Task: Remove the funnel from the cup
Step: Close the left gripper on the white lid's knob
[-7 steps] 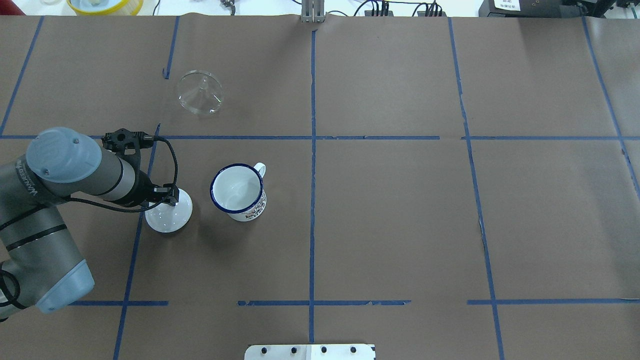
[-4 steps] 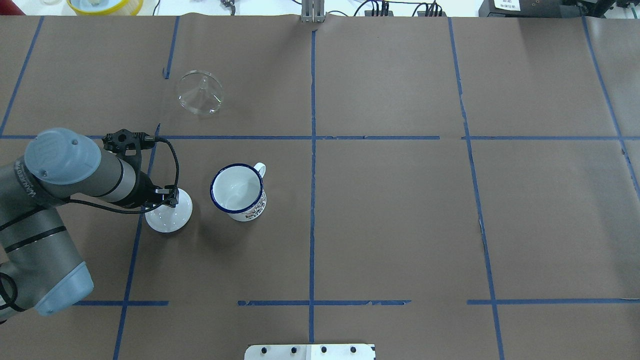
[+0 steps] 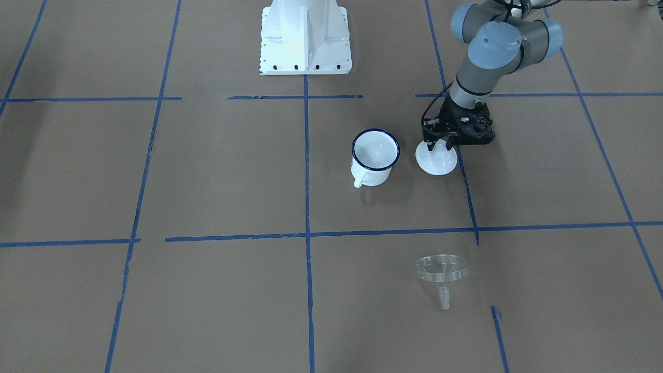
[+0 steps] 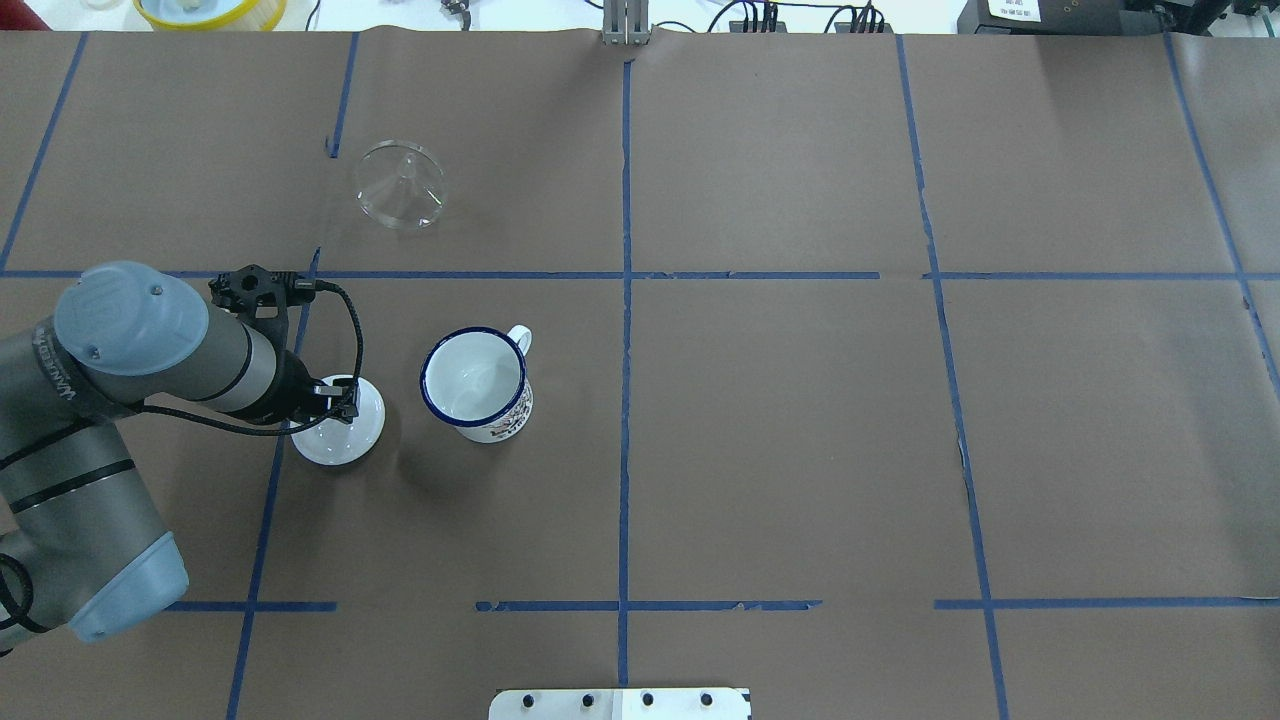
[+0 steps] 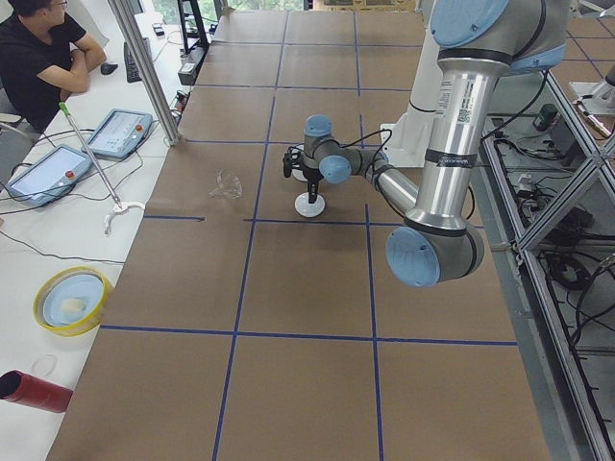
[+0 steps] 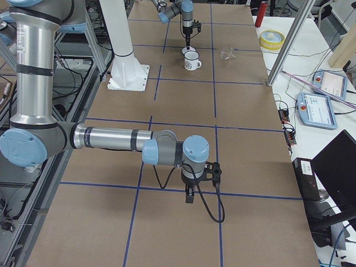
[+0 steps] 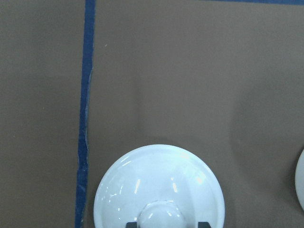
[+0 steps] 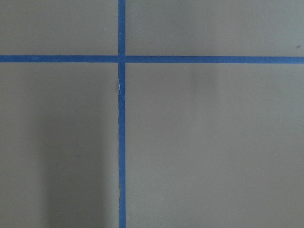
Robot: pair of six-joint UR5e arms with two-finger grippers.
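The clear funnel stands upright on the brown paper, far from the cup, spout down; it also shows in the front view. The cup, white with a dark blue rim, stands upright and empty. My left gripper is low over a white domed lid that sits next to the cup. Its dark fingers stand either side of the lid's knob, with a small gap on one side. My right gripper hangs over bare paper far away; I cannot tell if it is open.
The robot's white base stands at the table's robot side. A yellow bowl and a red cylinder lie off the table's left end. An operator sits there by two tablets.
My left arm has shifted slightly, bringing the gripper more over the middle of the lid. The lid, cup and funnel have not moved.
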